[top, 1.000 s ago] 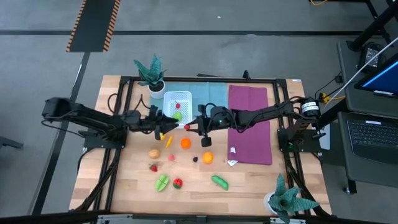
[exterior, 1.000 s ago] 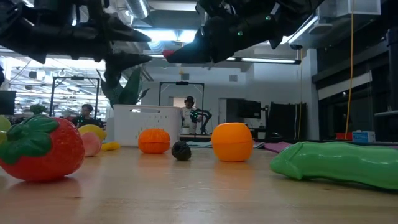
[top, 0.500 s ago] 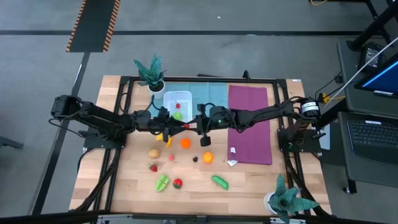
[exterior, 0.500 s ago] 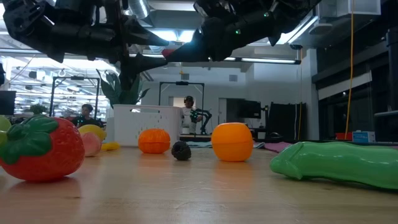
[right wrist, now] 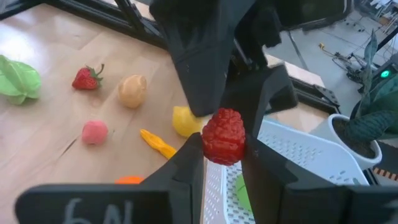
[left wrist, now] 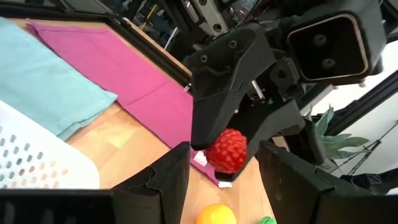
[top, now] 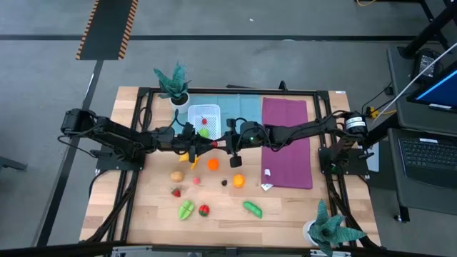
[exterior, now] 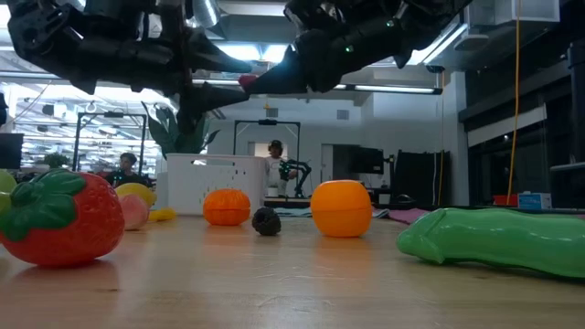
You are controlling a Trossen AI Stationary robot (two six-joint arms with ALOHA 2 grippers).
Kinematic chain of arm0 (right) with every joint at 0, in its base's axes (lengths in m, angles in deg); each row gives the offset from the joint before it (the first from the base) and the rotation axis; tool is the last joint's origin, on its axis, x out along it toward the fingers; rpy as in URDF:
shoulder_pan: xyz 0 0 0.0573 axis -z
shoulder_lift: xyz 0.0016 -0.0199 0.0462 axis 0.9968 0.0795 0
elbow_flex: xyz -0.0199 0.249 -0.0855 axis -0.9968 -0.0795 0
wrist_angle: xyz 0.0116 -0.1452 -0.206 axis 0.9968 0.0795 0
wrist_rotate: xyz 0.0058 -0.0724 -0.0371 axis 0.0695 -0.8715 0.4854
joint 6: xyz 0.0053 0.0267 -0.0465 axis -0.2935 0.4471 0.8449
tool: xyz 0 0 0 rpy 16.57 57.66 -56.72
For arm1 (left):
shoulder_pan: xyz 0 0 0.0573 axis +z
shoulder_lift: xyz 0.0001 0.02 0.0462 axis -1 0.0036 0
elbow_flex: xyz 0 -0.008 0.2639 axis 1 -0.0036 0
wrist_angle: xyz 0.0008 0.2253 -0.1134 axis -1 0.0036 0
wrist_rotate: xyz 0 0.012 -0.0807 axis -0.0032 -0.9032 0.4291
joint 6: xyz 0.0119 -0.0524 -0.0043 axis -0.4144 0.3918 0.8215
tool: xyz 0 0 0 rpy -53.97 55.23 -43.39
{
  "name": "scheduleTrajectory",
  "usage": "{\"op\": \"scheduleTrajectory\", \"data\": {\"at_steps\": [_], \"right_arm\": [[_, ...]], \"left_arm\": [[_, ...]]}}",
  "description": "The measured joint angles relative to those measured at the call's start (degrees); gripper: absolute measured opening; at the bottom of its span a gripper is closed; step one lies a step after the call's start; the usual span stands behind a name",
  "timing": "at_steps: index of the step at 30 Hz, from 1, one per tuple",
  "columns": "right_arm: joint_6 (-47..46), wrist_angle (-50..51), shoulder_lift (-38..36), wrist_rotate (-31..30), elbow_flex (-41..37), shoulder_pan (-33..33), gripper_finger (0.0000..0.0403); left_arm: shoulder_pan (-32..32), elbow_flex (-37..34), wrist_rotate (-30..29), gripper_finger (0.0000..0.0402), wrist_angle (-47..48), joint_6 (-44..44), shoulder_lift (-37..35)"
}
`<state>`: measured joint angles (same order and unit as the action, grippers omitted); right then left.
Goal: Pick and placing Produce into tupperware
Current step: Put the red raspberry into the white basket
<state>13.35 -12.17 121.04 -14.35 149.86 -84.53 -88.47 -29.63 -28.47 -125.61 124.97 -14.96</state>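
Raspberry is hanging pinched between the right gripper fingers in mid-air, just short of the tupperware beyond its tips, likely for a handover, since the left gripper is facing it with fingers spread on either side.

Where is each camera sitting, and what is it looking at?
High view: above the table, looking straight down; both arms show, meeting by the white tub.
Low view: at tabletop height, looking across; arms overhead.
Left wrist view: on the left arm, facing the right gripper.
Right wrist view: on the right arm, over the tub.
Both wrist views share the raspberry.
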Motion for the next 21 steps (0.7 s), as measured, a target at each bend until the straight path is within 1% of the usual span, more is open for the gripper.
{"op": "scheduleTrajectory", "data": {"at_steps": [5, 14, 21], "right_arm": [[-0.02, -0.05, 0.0, 0.08, 0.1, 0.0, 0.009], [-0.04, 1.04, -0.02, 0.16, 0.08, -0.04, 0.009], [-0.02, 1.63, -0.04, -0.03, 0.06, -0.06, 0.009]], "left_arm": [[-0.02, 0.05, 0.02, 0.0181, -3.45, 0.01, 1.81], [0.0, 3.05, 0.53, 0.0181, -2.37, -1.23, 5.15], [0.0, 3.19, 0.8, 0.0173, -1.7, -1.64, 5.13]]}}
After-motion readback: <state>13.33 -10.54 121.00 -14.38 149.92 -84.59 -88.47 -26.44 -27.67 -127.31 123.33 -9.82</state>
